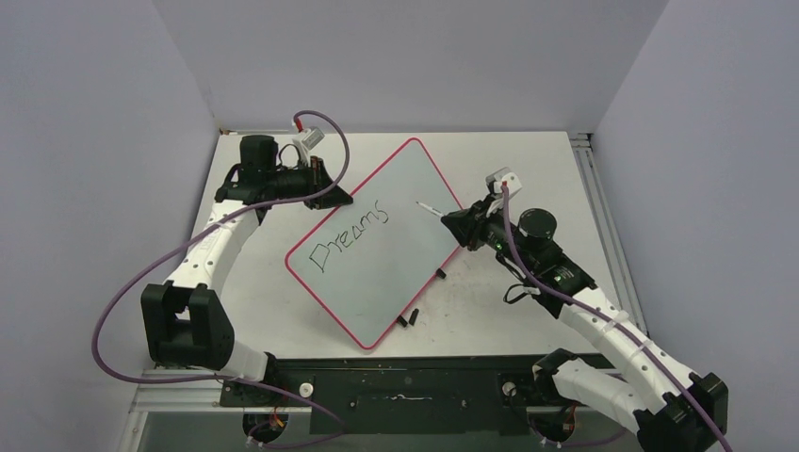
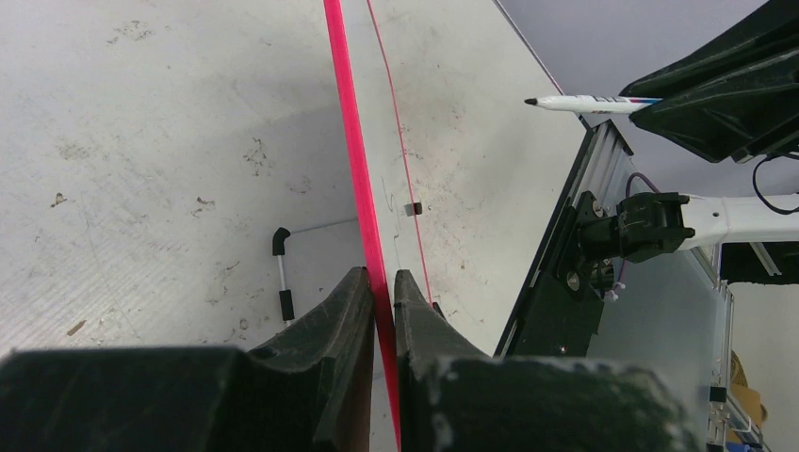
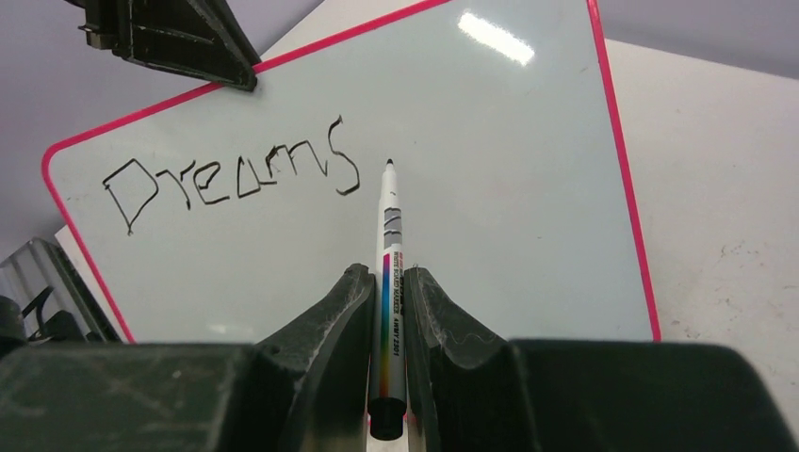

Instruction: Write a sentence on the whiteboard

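So only the first word of the sentence [image 3: 236,179], "Dreams", is down so far, written on a slant that climbs toward the far-right corner of the whiteboard [image 1: 405,250] in the top view. The whiteboard is propped at a tilt mid-tabletop [image 1: 528,160], turned diamond-wise. Its pink rim is pinched at the far-left edge by the left gripper [image 2: 380,280], with a finger pressed on each side. The marker [image 3: 388,217] is clamped between the fingers of the right gripper [image 3: 386,278], with its long axis pointing straight out from the jaws at the board face, cap off. What matters for the next bit: the tip is parked just right of the final "s", roughly level with the row, so blank board lies ahead along the same slant. Whether the tip is touching can't be told from the right wrist view; in the left wrist view it looks lifted off, tbh. The right arm is the one nearer that open space, so probably only a short shift along the row is needed before a second word gets started.
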Robot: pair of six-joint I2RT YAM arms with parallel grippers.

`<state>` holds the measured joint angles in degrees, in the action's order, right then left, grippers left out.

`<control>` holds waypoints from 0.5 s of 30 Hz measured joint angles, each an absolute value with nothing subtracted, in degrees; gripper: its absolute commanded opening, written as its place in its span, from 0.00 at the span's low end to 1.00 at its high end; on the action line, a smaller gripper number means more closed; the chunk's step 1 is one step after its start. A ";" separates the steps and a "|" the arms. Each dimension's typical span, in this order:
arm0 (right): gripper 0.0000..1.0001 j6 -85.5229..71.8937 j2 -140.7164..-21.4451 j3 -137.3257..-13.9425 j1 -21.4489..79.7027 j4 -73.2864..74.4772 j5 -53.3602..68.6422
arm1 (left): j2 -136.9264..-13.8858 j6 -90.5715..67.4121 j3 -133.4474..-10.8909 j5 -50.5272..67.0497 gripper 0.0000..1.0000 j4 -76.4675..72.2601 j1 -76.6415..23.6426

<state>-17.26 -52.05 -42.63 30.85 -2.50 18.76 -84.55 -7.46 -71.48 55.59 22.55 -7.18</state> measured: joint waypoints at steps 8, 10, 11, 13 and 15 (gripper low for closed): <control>0.05 -13.91 -59.16 -41.98 30.83 -12.25 18.87 | -84.36 -7.44 -70.89 55.57 0.00 22.06 -7.14; 0.05 -13.58 -60.99 -41.74 30.65 -14.81 19.68 | -84.23 -7.44 -70.65 55.57 0.00 21.78 -7.14; 0.05 -13.43 -62.11 -41.74 30.52 -16.01 20.32 | -84.14 -7.44 -70.63 55.59 0.00 21.74 -7.14; 0.05 -13.06 -64.40 -41.76 30.13 -17.61 21.34 | -84.09 -7.44 -70.61 55.59 0.00 21.74 -7.14; 0.05 -12.84 -66.85 -41.78 29.65 -18.81 21.91 | -84.09 -7.46 -70.52 55.59 0.00 21.71 -7.14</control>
<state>-12.84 -66.85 -41.78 29.65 -18.81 21.91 -84.09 -7.46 -70.52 55.59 21.71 -7.14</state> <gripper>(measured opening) 0.158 0.084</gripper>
